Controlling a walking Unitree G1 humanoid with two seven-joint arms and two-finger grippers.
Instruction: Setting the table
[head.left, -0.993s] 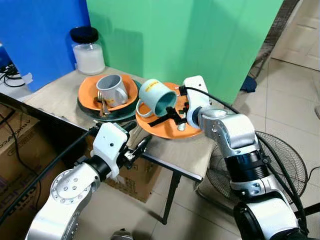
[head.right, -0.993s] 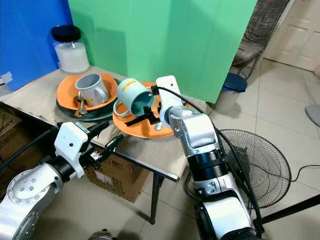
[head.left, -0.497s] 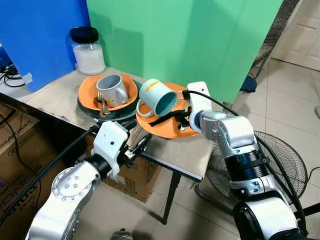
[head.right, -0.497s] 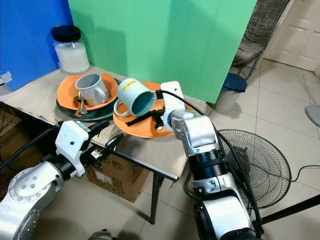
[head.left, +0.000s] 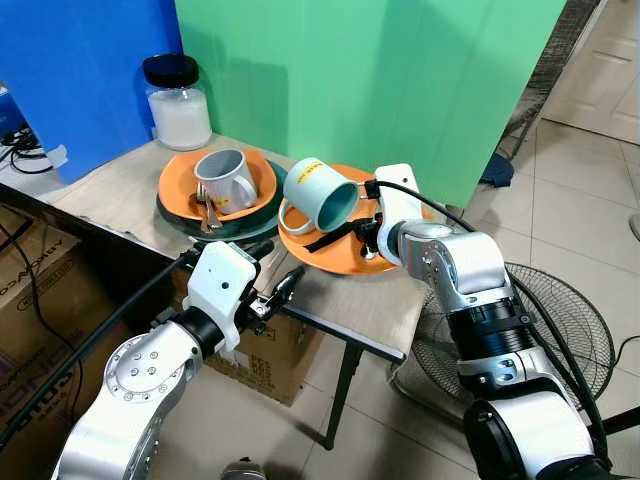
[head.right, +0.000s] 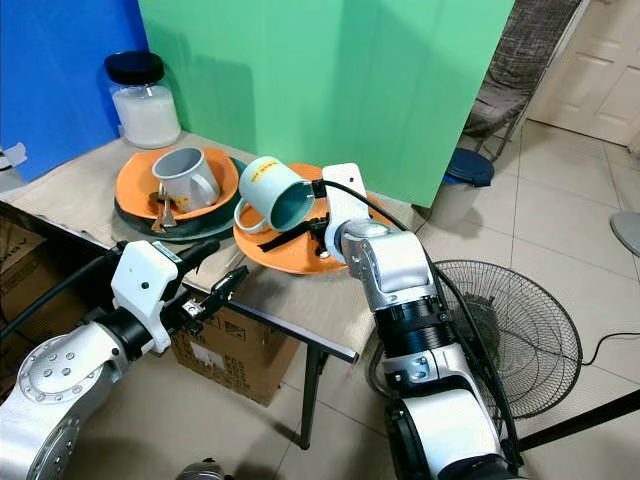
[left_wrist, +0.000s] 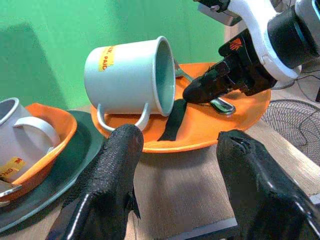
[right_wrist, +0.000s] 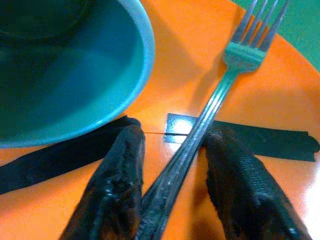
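- Fork lies flat on the orange plate, its handle running straight between the two black fingers of the right gripper, tines pointing away from the wrist, toward the plate's far rim.
- Its long axis lines up with the gripper's reach — the fingers stand on either side of the handle, close to it but, as far as the wrist view shows, not yet pinched on the metal. The jaws are parted.
- Just beside the fork a teal mug lies tipped on its side on the same plate, mouth toward the gripper; black tape strips cross the plate under the handle.
- The right arm is clearly the nearer one, bent in over the table corner with its wrist low over the plate.
- The left gripper hovers at the table's near edge, fingers spread and empty, pointing at the plate from the front.
- Farther left sit a second orange plate on a dark one, carrying a grey mug, and a jar behind.
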